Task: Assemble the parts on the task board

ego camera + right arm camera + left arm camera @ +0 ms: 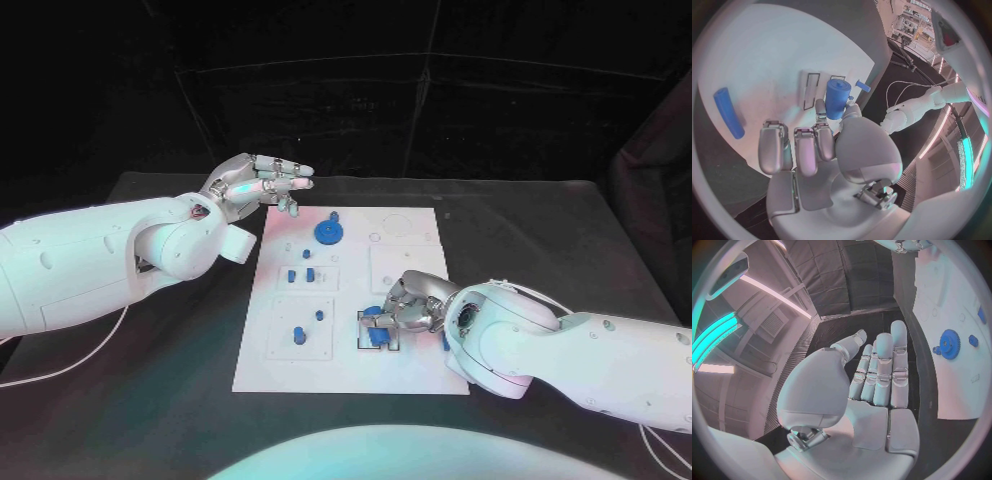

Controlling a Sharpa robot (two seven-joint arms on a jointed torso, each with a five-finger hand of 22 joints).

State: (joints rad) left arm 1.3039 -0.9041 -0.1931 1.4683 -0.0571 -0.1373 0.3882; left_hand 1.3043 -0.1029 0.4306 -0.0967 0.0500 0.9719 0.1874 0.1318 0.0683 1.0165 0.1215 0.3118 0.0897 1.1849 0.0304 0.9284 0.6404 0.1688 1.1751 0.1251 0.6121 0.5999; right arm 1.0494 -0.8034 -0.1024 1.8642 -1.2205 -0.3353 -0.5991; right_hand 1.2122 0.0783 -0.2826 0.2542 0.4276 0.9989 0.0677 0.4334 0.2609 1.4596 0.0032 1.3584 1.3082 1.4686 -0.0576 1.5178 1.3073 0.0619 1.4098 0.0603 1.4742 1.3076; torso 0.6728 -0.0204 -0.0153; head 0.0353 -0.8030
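White task board (404,300) carries small blue parts (303,273) and a gear (330,233).

The head camera looks steeply down on the black table (548,230) and the whole white task board (411,235). The left wrist camera sits close behind the left hand (876,385), facing along the board's edge. The right wrist camera hangs close over the board behind the right hand (817,150). All three share the board.

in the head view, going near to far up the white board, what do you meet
right hand holding a blue cylinder → small blue pegs → blue gear → left hand at the task board far corner
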